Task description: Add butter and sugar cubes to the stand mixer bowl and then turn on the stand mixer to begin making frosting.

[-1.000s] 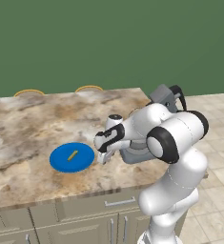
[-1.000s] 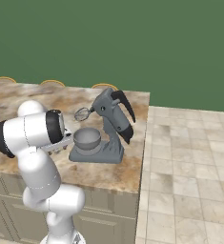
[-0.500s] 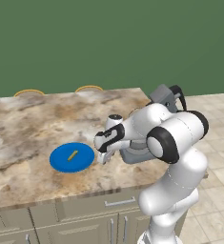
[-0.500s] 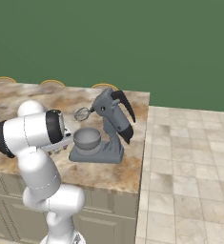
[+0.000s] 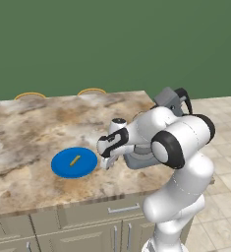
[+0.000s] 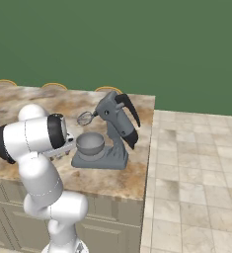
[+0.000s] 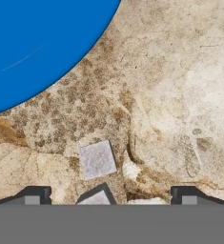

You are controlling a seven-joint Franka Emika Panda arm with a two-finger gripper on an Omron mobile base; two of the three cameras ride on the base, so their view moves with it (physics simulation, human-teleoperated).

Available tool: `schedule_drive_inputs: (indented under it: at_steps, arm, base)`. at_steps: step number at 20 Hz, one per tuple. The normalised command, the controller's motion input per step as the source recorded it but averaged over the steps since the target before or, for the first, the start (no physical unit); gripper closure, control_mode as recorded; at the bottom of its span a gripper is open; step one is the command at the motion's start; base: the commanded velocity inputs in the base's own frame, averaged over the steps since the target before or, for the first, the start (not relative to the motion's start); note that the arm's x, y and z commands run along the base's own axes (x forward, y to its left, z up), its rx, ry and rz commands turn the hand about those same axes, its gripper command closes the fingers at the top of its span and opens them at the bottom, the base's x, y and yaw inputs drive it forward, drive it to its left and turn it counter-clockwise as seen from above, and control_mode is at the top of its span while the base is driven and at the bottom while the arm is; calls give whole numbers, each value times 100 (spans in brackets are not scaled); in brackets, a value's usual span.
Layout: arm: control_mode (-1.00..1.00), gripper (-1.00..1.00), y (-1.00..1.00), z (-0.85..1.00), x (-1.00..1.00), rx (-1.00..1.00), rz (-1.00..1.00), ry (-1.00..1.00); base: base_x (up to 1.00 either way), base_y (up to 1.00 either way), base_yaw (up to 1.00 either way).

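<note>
My gripper [image 5: 106,163] hangs low over the marble counter, just right of the round blue plate [image 5: 63,167] that carries the yellow-tan butter [image 5: 74,160]. In the hand view the gripper [image 7: 111,196] stands open, its fingertips [image 7: 35,195] wide apart. One whitish-grey sugar cube [image 7: 97,159] lies on the counter ahead of them, and a second sugar cube [image 7: 95,198] sits between them at the bottom edge. The plate's rim [image 7: 37,47] fills the upper left. The grey stand mixer [image 6: 118,121], head tilted up, holds the stand mixer bowl [image 6: 90,143] on its base, right of my arm.
The marble counter [image 5: 28,128] ends at its right edge just past the mixer, with a tiled floor [image 6: 196,163] beyond. Cabinet drawers [image 5: 82,221] run under the front edge. Yellow chair backs [image 5: 91,91] show along the far edge.
</note>
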Motion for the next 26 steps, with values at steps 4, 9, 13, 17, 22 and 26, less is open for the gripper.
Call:
schedule_drive_inputs:
  at_steps: [4,9,13,17,22,26]
  arm:
    - [-100,100,0,0,0,0,0,0]
    - [-100,100,0,0,0,0,0,0]
    - [-100,100,0,0,0,0,0,0]
    - [-100,100,0,0,0,0,0,0]
    - [-100,100,2,0,0,0,0,0]
    - [-100,100,0,0,0,0,0,0]
  base:
    - [0,0,0]
    - [0,0,0]
    - [0,0,0]
    - [0,0,0]
    - [0,0,0]
    - [0,0,0]
